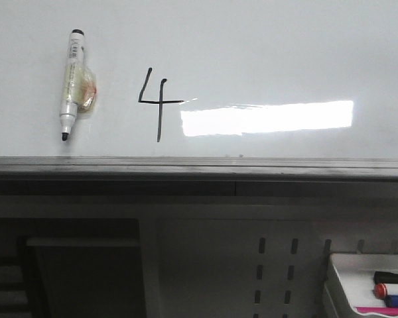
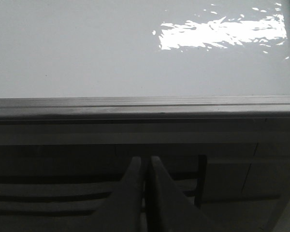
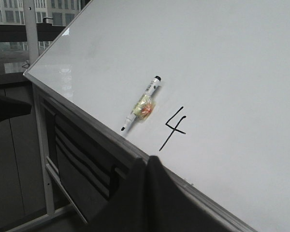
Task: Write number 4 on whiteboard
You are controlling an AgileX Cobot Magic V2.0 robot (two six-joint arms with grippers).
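Marker (image 1: 71, 85), uncapped with its black tip down, lies on the whiteboard (image 1: 265, 53) just left of the number 4 (image 1: 156, 103); a tray (image 1: 341, 278) of markers sits low at the right. The 4 is thin, black and open-topped, beside a bright light reflection. Left wrist view: the left tool (image 2: 146, 166) has its fingers pressed together, empty, below the board's grey rail (image 2: 145, 104). Right wrist view: the right tool (image 3: 149, 162) is likewise closed on nothing, near the rail below the 4 (image 3: 174, 127).
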